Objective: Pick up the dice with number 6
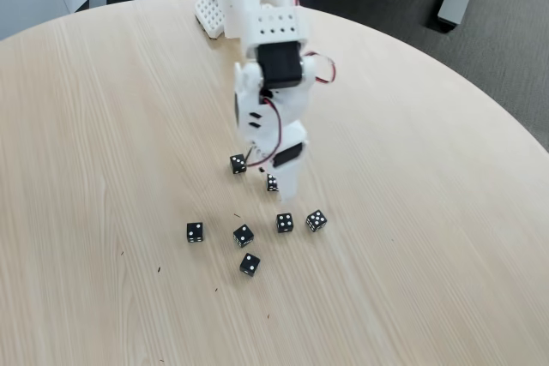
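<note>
Nearest the camera in the fixed view, a black die (pixel 250 264) sits alone on the round wooden desk (pixel 103 126), showing two or three white dots on top. Just beyond it runs a loose row of four more dice: one at the left (pixel 196 231), one tilted die (pixel 244 235) to its right, then a pair close together, a die (pixel 285 223) and its neighbour (pixel 316 220) with about five dots on top. Small dark specks lie scattered on the wood around them.

Farther back, the white gripper (pixel 288 193) reaches down to the desk. Right against its left side is a partly hidden die (pixel 272 183); this may be the dice with number 6, but its dots are too small and covered to count. Whether the gripper is clamped on it or released cannot be told. Another die (pixel 238 164) lies a little to the left. Behind rises the white arm (pixel 262 6) with red wires, and beyond the desk edge is dark floor.
</note>
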Available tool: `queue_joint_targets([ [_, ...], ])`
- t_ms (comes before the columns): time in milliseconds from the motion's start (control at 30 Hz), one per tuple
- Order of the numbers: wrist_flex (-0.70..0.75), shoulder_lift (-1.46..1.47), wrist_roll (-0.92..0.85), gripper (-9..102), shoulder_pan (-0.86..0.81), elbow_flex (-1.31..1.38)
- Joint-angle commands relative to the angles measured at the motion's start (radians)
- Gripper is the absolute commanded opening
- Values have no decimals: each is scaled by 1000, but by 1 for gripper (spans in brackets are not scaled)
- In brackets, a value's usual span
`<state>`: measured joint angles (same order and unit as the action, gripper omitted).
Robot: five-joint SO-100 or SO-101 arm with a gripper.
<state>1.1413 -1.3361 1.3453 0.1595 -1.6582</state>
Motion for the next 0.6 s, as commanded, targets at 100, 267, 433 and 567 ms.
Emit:
queue_joint_targets([
  [100,-8,-9,-20,24,11,15],
  [267,-8,-9,-26,22,11,14],
  [433,-8,-9,-34,16,11,14],
  [567,-8,-9,-38,12,11,14],
])
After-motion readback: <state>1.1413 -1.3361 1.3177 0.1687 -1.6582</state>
